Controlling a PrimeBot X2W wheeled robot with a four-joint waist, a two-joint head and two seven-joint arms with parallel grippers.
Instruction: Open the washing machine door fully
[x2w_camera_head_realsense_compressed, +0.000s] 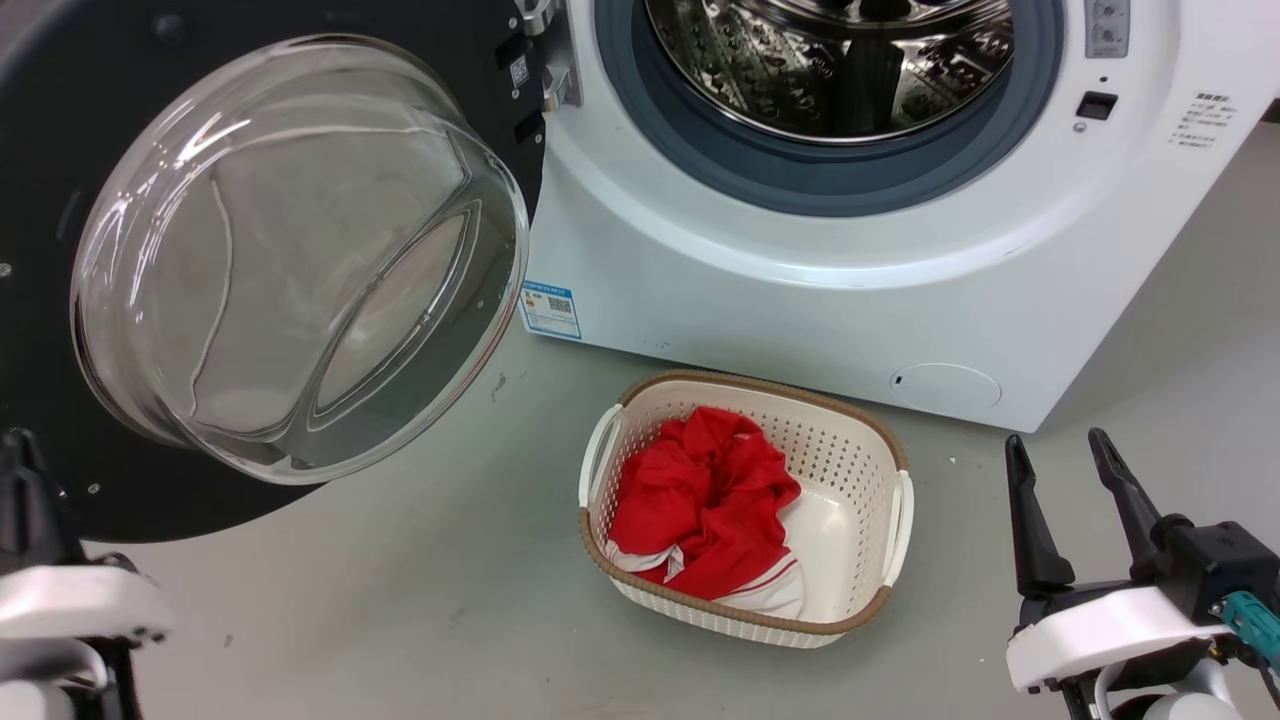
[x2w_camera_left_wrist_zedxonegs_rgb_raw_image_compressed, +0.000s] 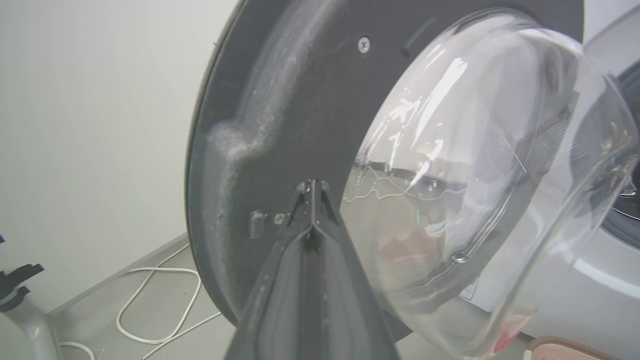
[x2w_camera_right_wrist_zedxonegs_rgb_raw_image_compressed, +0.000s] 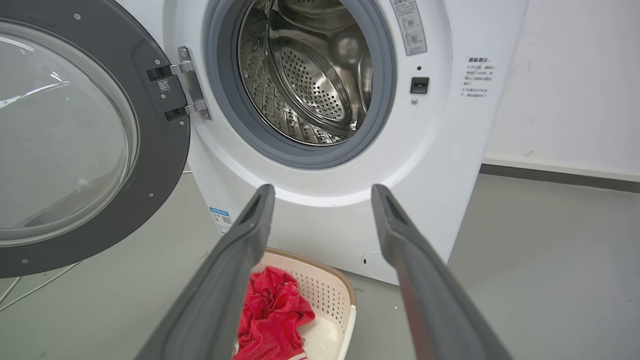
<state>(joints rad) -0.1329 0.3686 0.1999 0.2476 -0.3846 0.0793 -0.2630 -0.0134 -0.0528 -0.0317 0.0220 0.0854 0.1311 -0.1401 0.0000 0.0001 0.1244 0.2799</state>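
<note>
White washer (x2w_camera_head_realsense_compressed: 800, 300) stood ahead of the right gripper (x2w_camera_head_realsense_compressed: 1056, 440), with its drum (x2w_camera_head_realsense_compressed: 830, 60) fully exposed. Black door (x2w_camera_right_wrist_zedxonegs_rgb_raw_image_compressed: 160, 165) stood far out on its hinge (x2w_camera_right_wrist_zedxonegs_rgb_raw_image_compressed: 190, 85), straight ahead of the left gripper (x2w_camera_left_wrist_zedxonegs_rgb_raw_image_compressed: 312, 189), inner face and glass bowl (x2w_camera_head_realsense_compressed: 290, 260) turned toward it. Left jaws were pressed together on nothing, tips at or just off the door's dark ring; contact was unclear. Right jaws were spread wide and empty, well apart from the door. Judged: opening about done, maybe a last bit of swing left; couldn't tell if the hinge was at its stop. Smooth grey floor (x2w_camera_head_realsense_compressed: 400, 620) lay under both grippers, pale wall (x2w_camera_left_wrist_zedxonegs_rgb_raw_image_compressed: 75, 125) left of the left one. Basket (x2w_camera_head_realsense_compressed: 890, 600) with red cloth (x2w_camera_head_realsense_compressed: 700, 500) sat between the grippers, nearer the right. White cable (x2w_camera_left_wrist_zedxonegs_rgb_raw_image_compressed: 150, 300) lay low left of the left gripper.
</note>
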